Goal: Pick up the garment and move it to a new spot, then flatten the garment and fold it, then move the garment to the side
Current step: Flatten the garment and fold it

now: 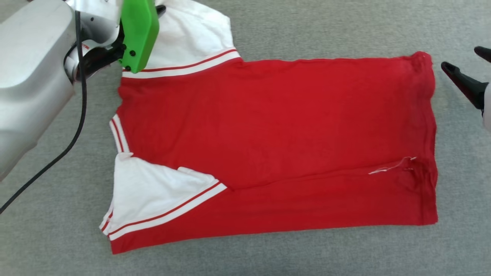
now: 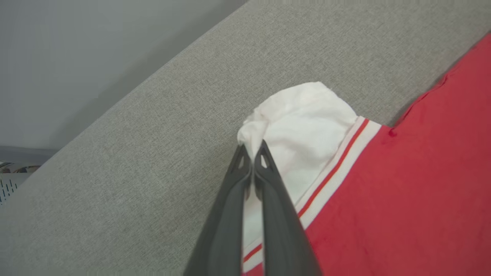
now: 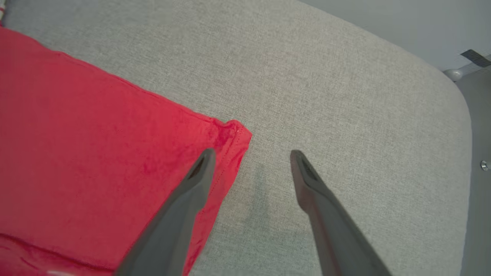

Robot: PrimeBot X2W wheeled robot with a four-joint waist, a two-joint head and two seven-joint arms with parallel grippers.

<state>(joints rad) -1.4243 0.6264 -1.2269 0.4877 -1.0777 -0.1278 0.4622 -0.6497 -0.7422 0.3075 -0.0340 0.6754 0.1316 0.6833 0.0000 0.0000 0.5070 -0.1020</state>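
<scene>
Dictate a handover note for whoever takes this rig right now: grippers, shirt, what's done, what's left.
Left gripper: shut on the far white sleeve of the garment.
Right gripper: open, empty, at the far hem corner.
The garment lies spread flat on the grey surface.
Done: near long edge folded over.
Left: fold the far side in, finish folding, move it aside.

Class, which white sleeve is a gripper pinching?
The far sleeve, at the head view's top, in the left gripper; the near sleeve lies free on the red body.
</scene>
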